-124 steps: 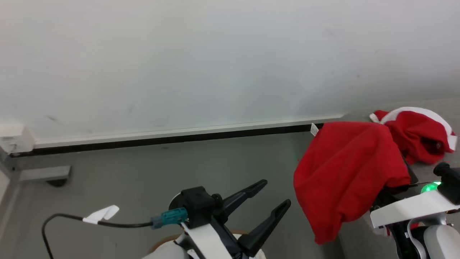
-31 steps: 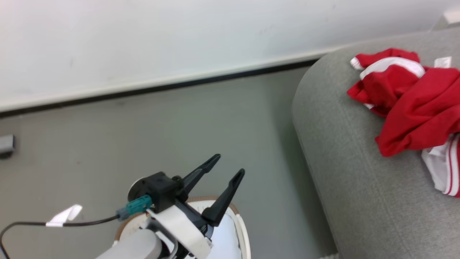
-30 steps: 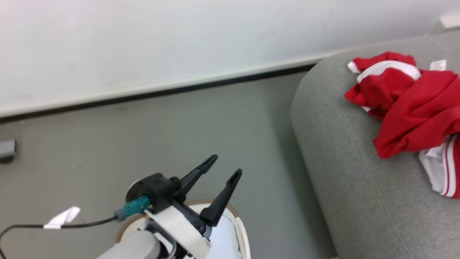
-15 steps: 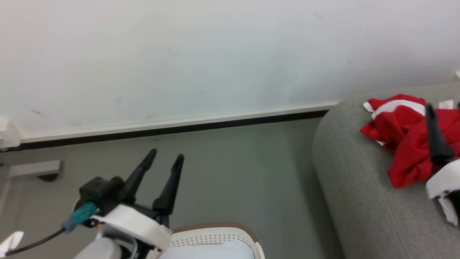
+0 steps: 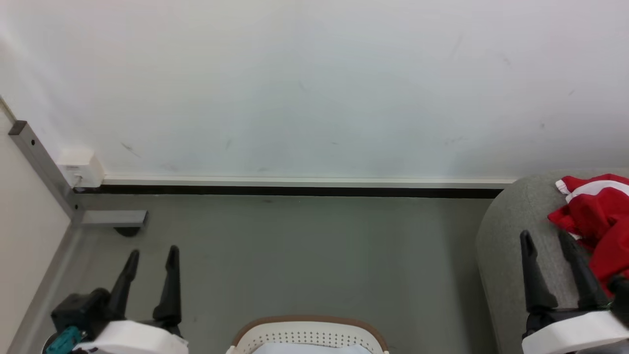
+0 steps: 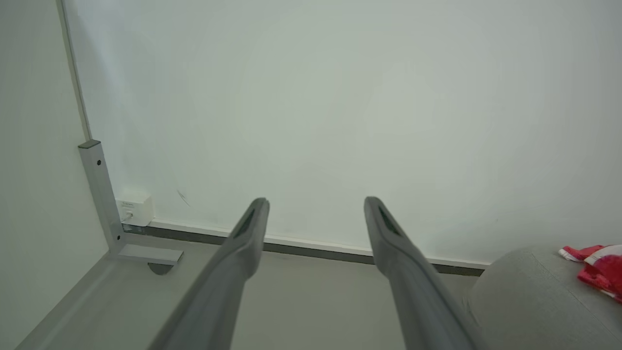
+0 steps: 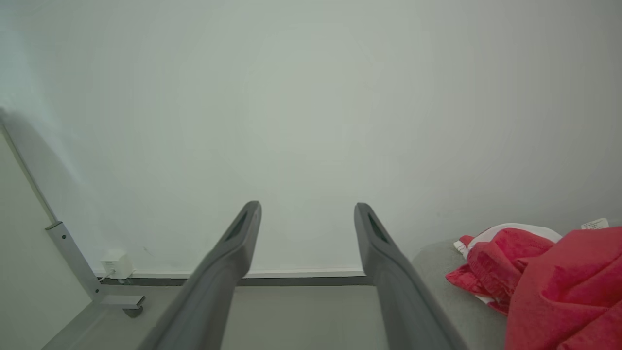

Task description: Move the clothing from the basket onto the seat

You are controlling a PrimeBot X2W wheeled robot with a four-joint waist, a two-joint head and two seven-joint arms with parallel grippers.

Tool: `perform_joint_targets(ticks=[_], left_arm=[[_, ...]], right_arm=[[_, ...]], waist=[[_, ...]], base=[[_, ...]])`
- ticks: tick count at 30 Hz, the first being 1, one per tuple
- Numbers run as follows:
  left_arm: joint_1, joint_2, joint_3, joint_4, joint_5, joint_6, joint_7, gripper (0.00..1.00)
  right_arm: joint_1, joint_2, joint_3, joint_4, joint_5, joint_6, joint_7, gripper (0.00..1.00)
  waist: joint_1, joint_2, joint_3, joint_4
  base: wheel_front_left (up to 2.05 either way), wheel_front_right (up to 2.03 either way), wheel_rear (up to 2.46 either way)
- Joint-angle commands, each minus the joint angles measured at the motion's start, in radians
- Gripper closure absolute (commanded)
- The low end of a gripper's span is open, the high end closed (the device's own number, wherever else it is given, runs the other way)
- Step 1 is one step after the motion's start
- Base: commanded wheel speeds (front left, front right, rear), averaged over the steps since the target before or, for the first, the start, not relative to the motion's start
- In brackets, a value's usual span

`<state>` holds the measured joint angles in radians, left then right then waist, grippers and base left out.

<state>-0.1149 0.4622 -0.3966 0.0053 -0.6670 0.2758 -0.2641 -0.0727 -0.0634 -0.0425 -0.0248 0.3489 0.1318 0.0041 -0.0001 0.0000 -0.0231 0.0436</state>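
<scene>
Fingers parted and gripping nothing on the left gripper (image 5: 152, 251), at the lower left of the head view, against the grey floor (image 5: 304, 246). Likewise spread and empty on the right gripper (image 5: 545, 236), before the rounded edge of the seat (image 5: 506, 275). Just beside its right finger, heaped on the seat, the red clothing (image 5: 602, 216) with white trim. Between both arms, at bottom centre, the white basket (image 5: 307, 320).
</scene>
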Motion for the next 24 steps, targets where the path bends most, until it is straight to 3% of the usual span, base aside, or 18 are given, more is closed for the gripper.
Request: perform_joint_targets(ticks=[1,8,15,24], left_arm=[[0.045,-0.019,0.039,0.0,0.025,0.002,0.0,0.0],[0.123,-0.089,0.136,0.027,0.081,-0.059,0.0,0.0],[0.153,-0.155,0.17,0.085,0.14,-0.142,0.0,0.0],[0.154,-0.223,0.218,0.148,0.207,-0.226,0.0,0.0]], right_arm=[[0.034,-0.001,0.023,0.023,-0.005,-0.002,-0.025,0.0],[0.079,-0.014,0.129,0.115,-0.082,-0.002,-0.142,0.0],[0.09,-0.008,0.148,0.19,-0.088,-0.002,-0.229,0.0],[0.051,0.005,0.151,0.234,-0.081,-0.002,-0.258,0.0]], waist=[[0.0001,0.0,-0.008,0.008],[0.0001,0.0,-0.001,0.006],[0.0001,0.0,-0.005,0.006],[0.0001,0.0,-0.008,-0.006]], base=[[0.0,0.0,0.0],[0.0,0.0,0.0],[0.0,0.0,0.0],[0.0,0.0,0.0]])
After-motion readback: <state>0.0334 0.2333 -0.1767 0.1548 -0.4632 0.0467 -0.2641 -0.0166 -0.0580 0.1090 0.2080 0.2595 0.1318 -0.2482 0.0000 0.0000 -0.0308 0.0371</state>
